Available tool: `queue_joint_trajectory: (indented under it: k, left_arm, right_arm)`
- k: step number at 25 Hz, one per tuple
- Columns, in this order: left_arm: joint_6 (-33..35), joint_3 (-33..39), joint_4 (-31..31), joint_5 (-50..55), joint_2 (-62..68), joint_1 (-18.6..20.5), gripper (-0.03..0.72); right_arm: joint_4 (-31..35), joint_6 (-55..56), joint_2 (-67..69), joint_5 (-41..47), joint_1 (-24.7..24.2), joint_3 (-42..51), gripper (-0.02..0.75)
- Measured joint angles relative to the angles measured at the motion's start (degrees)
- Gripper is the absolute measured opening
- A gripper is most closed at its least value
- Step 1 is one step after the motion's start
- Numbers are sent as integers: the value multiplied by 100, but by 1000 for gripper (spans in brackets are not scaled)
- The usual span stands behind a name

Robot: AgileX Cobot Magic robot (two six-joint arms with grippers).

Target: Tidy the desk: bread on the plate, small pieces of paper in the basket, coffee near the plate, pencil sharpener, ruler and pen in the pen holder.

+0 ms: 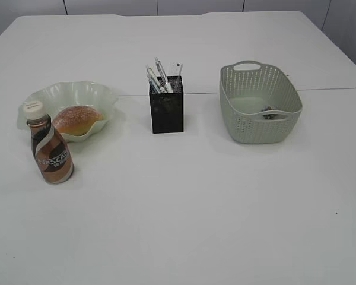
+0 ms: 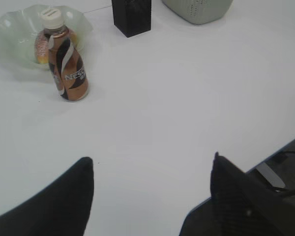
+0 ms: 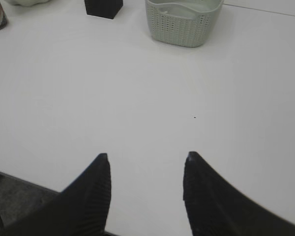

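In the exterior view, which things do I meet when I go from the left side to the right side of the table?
Plate holding the bread, with the coffee bottle in front of it → pen holder → basket.

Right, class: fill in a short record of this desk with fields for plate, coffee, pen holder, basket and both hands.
plate: pale green plate holds the bread
coffee: bottle upright, just in front of the plate
pen holder: black mesh pen holder, pens standing in it
basket: basket, small scraps inside
left hand: left hand open, empty
right hand: right hand open, empty
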Motion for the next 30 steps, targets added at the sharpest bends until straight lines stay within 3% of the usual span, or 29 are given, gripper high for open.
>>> queue_joint_trajectory:
  k: [8, 30]
  left_arm:
    - [-4, 0, -11, 0, 0, 998, 542]
    - [15, 0, 211, 0, 0, 1169, 539]
  right_arm:
    - [0, 0, 0, 0, -982, 0, 354]
    - [0, 0, 0, 0, -1035, 0, 354]
